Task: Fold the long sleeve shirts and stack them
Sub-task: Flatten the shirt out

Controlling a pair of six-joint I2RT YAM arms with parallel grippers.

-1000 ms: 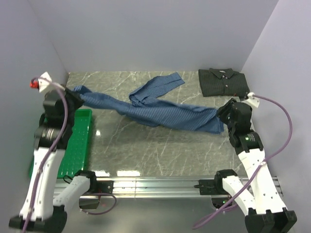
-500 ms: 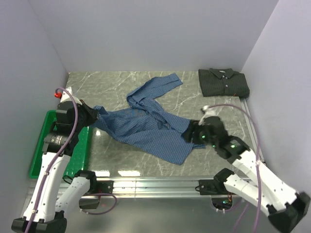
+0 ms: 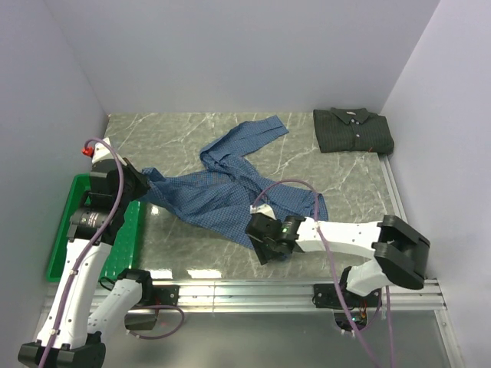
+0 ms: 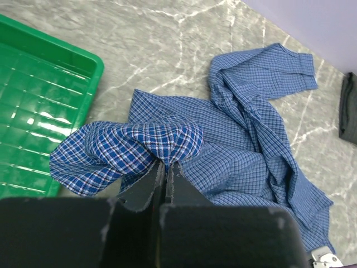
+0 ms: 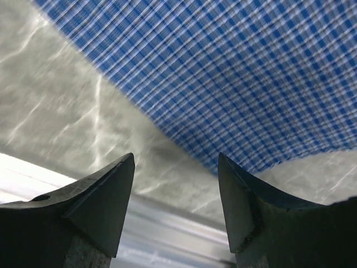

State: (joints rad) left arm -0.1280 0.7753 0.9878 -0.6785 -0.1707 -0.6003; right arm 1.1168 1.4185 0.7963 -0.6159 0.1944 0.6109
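The blue checked long sleeve shirt lies crumpled across the middle of the table, one sleeve trailing toward the back. My left gripper is shut on a bunched fold of its left end, close to the tray. My right gripper hovers low at the shirt's near edge with its jaws open and nothing between them; the checked cloth lies just beyond the fingertips. The dark long sleeve shirt lies folded at the back right corner, also seen as a dark edge.
A green plastic tray sits along the left edge of the table, right next to my left gripper. The metal rail runs along the near edge just below my right gripper. Walls close in on the left, back and right.
The shirt was stretched between both grippers. My right gripper has let go of its right end, opened and swung left toward the near edge; the cloth dropped onto the table. My left gripper lowered, still gripping.
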